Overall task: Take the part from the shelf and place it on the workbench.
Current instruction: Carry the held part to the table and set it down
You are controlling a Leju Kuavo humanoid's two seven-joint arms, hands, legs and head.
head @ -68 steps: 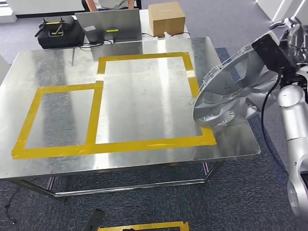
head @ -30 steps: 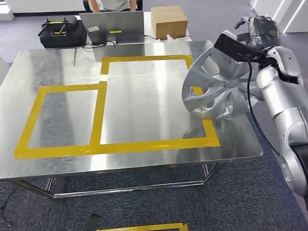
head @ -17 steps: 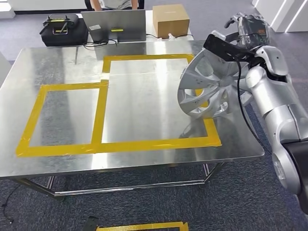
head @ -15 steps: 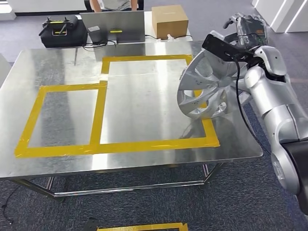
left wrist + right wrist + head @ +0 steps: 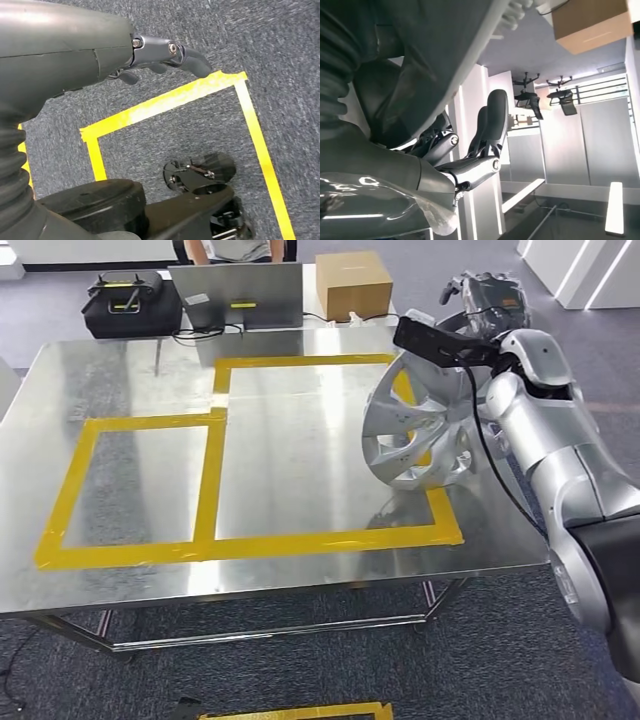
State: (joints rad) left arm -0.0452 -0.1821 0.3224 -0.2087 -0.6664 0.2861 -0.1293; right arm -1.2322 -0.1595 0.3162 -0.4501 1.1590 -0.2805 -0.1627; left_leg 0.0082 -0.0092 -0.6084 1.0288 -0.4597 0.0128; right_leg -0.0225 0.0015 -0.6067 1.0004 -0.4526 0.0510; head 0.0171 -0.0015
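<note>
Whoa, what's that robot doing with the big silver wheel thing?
It is carrying a silver wheel cover in its right hand and holding it tilted over the right side of the steel workbench, above the larger square of yellow tape. Its left hand hangs empty near the floor.

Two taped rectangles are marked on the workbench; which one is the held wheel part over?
The larger taped rectangle, on the robot's right side. The wheel part, held tilted by the right hand, overlaps its right edge; the smaller rectangle lies bare to the left.
</note>
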